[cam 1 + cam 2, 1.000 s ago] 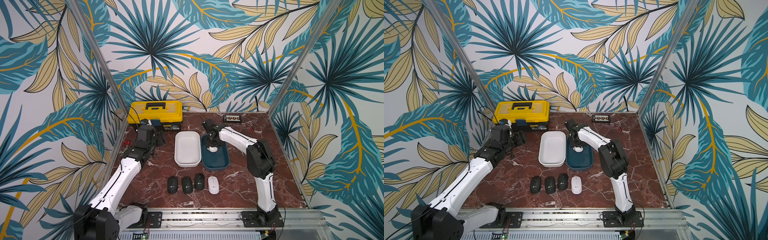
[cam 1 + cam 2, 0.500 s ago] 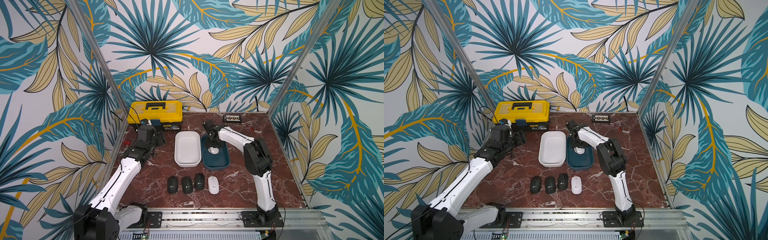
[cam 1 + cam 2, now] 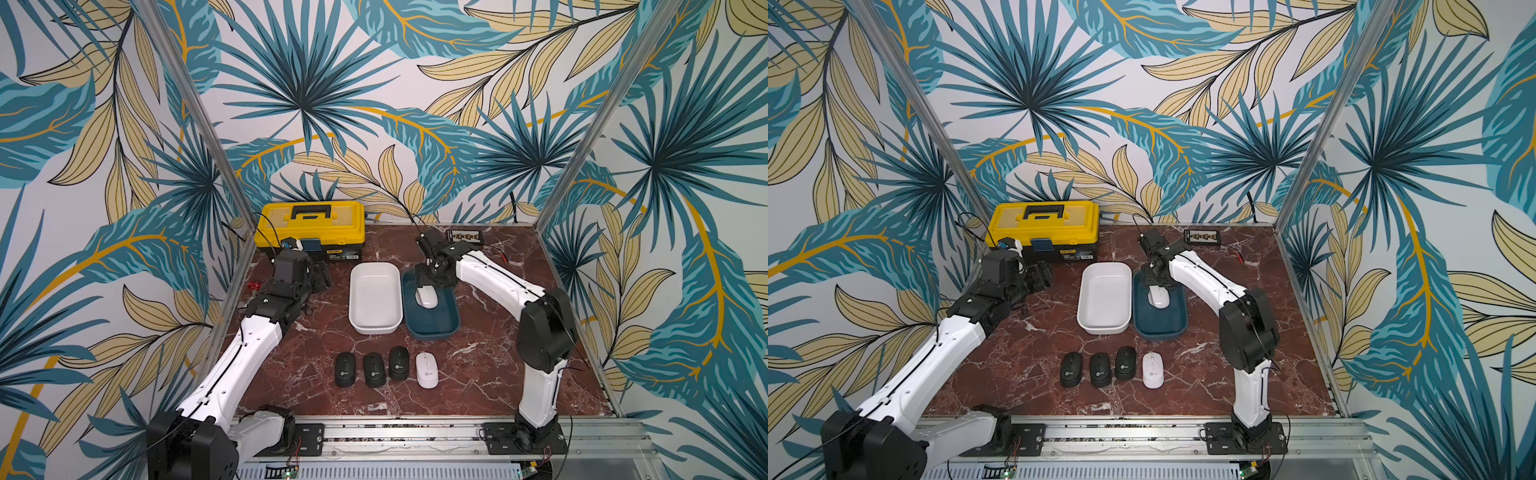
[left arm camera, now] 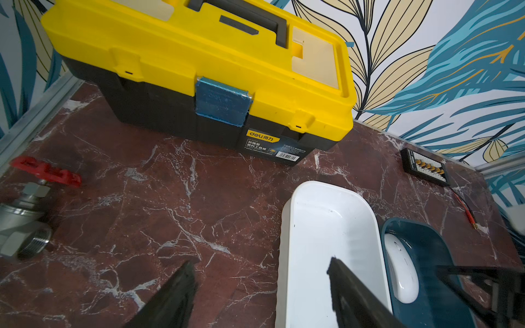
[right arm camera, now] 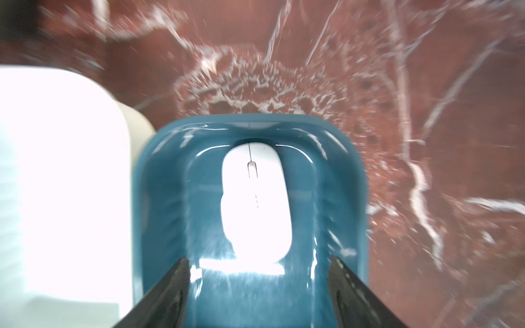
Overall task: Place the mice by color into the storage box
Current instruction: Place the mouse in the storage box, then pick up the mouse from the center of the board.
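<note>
From my remote console: my right gripper [image 3: 431, 279] hangs with its fingers apart, gripping nothing, just above one white mouse [image 3: 427, 298], which lies inside the dark blue tray [image 3: 432, 332] beside the white tray [image 3: 374, 330]. My left gripper [image 4: 260, 262], fingers likewise spread on nothing, hovers over the marble table [image 3: 478, 374] near the yellow toolbox [image 3: 309, 224]. Toward the front edge (in one neat row) three black mice [image 3: 373, 370] and the other white mouse [image 3: 427, 370] lie side by side.
</note>
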{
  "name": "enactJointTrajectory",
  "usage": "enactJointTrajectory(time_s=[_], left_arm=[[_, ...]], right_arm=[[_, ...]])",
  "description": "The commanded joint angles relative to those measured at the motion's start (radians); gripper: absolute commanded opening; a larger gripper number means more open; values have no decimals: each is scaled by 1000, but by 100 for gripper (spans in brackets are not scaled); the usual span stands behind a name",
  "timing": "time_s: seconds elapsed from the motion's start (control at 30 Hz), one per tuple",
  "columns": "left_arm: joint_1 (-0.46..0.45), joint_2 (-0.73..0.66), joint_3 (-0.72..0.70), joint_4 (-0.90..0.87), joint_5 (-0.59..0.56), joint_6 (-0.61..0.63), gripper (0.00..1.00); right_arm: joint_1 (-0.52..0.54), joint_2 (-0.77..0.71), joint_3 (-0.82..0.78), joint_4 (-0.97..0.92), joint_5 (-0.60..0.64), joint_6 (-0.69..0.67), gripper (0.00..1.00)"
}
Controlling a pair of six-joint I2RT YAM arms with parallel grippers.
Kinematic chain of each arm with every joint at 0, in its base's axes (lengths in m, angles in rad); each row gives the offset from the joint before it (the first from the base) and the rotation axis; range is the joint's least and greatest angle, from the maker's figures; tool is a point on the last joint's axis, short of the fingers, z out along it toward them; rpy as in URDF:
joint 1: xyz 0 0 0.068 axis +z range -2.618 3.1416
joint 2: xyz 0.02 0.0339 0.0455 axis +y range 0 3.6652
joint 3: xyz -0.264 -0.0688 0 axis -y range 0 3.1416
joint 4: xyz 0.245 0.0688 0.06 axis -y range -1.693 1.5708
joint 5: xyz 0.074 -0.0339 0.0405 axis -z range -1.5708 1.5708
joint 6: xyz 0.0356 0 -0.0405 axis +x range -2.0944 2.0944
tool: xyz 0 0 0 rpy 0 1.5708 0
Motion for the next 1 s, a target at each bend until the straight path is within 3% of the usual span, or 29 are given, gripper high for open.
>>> enactJointTrajectory(time_s=[0.0, 0.17, 0.37, 0.63, 0.97], left_arm=[[-2, -21, 40, -6, -13, 19, 76], [-1, -19, 44, -10, -11, 16, 76], [-2, -12, 29, 0, 0, 0, 76], [-4, -10, 32, -5, 7, -16, 76], [-3, -46, 26, -47, -19, -2, 76]], right_arm=[[51, -115, -92, -77, 58, 66, 78], [176, -297, -292, -116, 80, 210, 78], [349, -400, -489, -119, 38, 393, 78], [468, -334, -567, -71, -31, 478, 80], [491, -224, -581, -16, -68, 485, 80]])
